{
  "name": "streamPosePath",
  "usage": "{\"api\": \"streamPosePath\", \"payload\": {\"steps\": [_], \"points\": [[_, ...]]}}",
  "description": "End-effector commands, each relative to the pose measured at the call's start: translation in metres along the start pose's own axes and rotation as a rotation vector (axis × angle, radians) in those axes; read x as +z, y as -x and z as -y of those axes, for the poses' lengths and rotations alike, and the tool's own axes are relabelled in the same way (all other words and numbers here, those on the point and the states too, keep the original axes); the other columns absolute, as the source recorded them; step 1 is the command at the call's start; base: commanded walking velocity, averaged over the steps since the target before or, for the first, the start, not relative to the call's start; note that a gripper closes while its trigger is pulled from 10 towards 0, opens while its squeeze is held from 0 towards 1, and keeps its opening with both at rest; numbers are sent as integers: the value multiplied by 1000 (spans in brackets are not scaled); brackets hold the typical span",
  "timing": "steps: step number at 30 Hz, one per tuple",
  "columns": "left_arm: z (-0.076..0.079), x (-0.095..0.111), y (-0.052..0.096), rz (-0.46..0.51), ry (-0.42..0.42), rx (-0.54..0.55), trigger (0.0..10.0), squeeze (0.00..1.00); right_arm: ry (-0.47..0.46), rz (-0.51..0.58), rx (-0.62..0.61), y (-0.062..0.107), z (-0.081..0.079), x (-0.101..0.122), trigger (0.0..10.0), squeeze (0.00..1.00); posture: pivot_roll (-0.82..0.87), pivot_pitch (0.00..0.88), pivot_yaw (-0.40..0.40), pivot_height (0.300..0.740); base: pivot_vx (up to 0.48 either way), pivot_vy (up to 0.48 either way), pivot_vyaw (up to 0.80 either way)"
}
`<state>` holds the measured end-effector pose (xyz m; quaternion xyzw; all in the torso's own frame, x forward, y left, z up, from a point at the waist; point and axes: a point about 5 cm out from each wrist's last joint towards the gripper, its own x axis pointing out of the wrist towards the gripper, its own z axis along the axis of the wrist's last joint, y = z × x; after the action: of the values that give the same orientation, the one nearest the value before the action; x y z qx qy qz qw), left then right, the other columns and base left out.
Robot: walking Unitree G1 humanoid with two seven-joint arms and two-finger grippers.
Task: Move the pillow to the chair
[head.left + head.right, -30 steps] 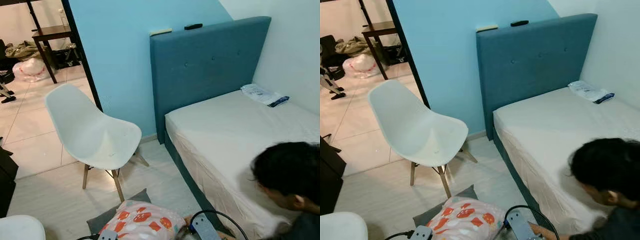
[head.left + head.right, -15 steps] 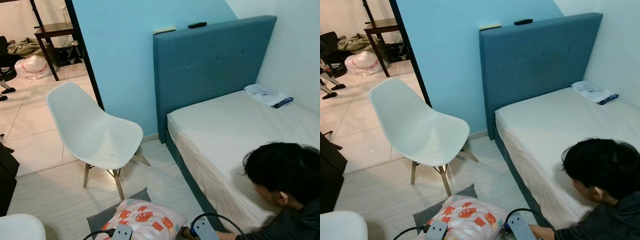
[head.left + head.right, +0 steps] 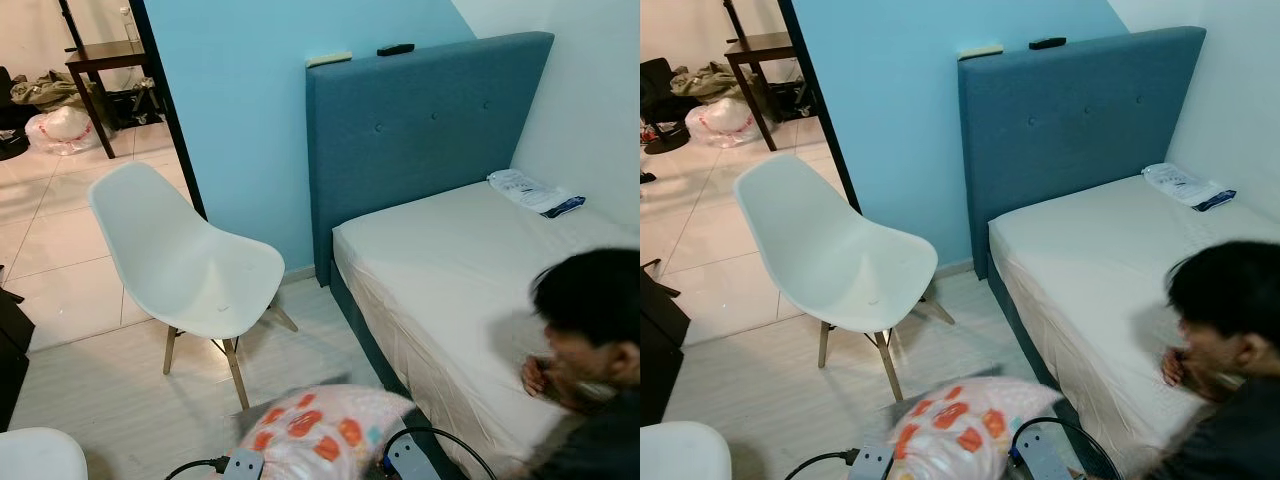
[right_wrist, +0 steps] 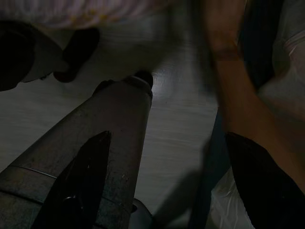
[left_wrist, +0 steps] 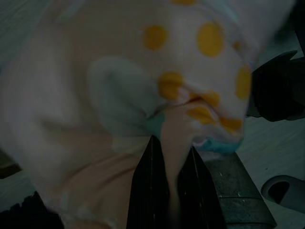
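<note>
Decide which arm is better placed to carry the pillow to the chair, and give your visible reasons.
Left. The left claw is already pinching a fold of the pillow, and the white chair stands on the robot's left. The right claw is open, holding nothing.

Home bedroom, bed [image 3: 470,270], padded headboard [image 3: 420,130]

Head views are bright and evenly lit, the pillow [image 3: 320,432] motion-blurred; both wrist views are dim and soft.
</note>
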<state>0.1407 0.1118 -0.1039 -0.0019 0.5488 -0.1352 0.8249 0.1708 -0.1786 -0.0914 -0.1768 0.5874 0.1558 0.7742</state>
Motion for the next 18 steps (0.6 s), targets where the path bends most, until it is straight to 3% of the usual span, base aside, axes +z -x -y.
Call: {"api": "streamPosePath", "payload": {"steps": [1,7,11,18], "points": [[6,-13,0,-47,-6,-39,10000,0,7,2,5,0,-2,0,10000,0,-67,25,-5,740,0,0,0],[6,-14,0,-40,13,-34,10000,0,0,4,1,0,-1,-1,10000,0,-70,25,-8,740,0,0,0],[-1,-5,1,26,102,6,10000,0,2,16,-3,0,0,0,10000,0,-68,26,-12,740,0,0,0],[-10,0,2,62,121,42,10000,0,-3,31,-10,0,1,2,10000,0,-69,24,-14,740,0,0,0]]}}
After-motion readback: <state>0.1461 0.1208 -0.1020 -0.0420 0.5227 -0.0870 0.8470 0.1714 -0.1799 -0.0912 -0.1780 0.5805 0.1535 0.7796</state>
